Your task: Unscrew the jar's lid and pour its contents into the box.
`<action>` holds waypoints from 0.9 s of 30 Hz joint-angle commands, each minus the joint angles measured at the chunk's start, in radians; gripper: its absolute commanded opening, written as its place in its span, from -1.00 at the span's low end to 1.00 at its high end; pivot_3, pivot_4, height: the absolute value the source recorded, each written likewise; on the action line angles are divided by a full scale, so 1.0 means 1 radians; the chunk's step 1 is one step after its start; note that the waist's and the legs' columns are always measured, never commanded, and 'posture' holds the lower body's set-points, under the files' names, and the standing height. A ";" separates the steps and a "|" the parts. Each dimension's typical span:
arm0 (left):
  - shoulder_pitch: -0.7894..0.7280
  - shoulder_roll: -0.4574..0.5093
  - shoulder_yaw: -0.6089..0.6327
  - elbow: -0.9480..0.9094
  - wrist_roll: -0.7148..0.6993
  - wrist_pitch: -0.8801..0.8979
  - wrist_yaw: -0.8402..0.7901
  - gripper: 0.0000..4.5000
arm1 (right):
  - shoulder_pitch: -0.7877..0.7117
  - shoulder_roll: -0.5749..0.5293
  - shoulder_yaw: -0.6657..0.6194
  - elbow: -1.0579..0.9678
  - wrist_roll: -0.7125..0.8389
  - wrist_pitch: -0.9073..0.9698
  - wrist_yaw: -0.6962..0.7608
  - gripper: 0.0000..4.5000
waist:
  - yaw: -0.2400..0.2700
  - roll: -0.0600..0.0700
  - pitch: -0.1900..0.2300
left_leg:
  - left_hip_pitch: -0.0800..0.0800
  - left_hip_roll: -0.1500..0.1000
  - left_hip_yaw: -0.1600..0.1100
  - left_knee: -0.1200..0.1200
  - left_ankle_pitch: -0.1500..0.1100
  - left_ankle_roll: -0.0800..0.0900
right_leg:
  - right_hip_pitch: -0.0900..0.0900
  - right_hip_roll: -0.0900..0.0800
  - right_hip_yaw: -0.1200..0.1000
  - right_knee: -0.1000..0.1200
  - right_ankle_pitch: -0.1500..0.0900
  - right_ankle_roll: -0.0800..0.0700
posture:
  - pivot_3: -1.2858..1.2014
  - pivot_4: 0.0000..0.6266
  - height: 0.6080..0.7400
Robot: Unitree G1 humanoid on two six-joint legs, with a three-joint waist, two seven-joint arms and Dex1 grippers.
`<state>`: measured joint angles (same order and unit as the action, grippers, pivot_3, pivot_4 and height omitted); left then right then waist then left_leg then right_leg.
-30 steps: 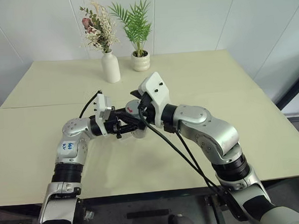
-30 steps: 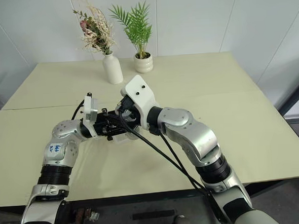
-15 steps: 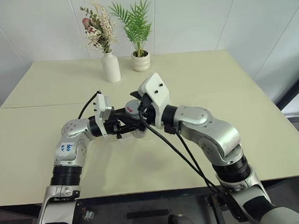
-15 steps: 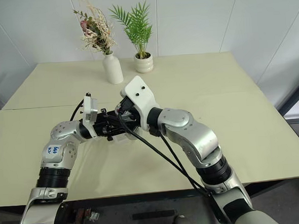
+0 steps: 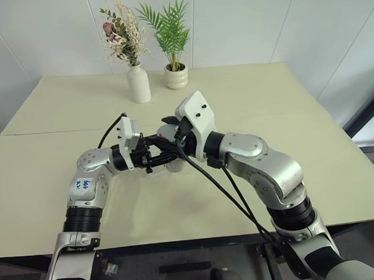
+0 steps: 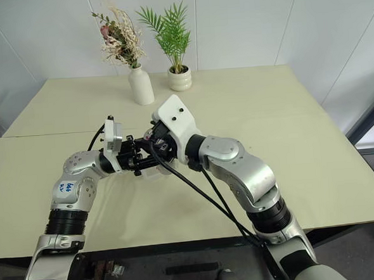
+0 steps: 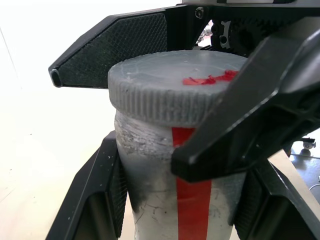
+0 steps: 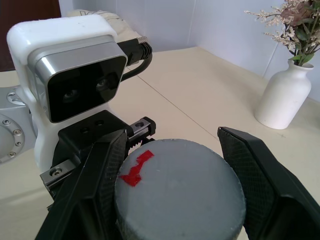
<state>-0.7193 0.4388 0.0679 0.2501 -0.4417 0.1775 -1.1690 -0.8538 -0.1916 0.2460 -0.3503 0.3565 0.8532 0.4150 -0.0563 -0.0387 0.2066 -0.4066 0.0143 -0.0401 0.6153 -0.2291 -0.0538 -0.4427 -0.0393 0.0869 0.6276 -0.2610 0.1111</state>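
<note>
Jar (image 7: pixel 165 200) in left gripper (image 7: pixel 175 210); right gripper (image 8: pixel 175 200) flanks lid (image 8: pixel 180 190).

Lid (image 7: pixel 170 90): matt grey, ribbed edge, slightly rough top with a red mark. Jar (image 7: pixel 165 200): dull grey wall, scuffed, glossy red stripe. Hand fingers (image 8: pixel 257 170): black plastic with fine knurled pads. Counter (image 5: pixel 248 104): smooth matt pale yellow. Vase (image 5: pixel 138 84): smooth white, ceramic-looking.
</note>
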 commanded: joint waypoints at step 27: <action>-0.068 0.004 -0.016 0.072 -0.054 0.002 -0.127 -0.01 | -0.034 -0.203 -0.024 0.035 0.178 -0.187 0.610 0.15 | 0.000 0.000 0.000 | 0.000 0.000 0.000 0.001 0.000 0.000 | 0.000 0.001 0.000 0.000 0.000 0.000 | 0.03 -0.52 1.00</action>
<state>-0.7689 0.4293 -0.0110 0.2870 -0.4798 0.1682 -1.3449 -0.8813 -0.3999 0.2021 -0.2544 0.4520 0.6938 0.9215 -0.0561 -0.0387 0.2066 -0.4066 0.0145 -0.0401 0.6164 -0.2291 -0.0537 -0.4424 -0.0384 0.0870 0.6278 -0.2610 0.1111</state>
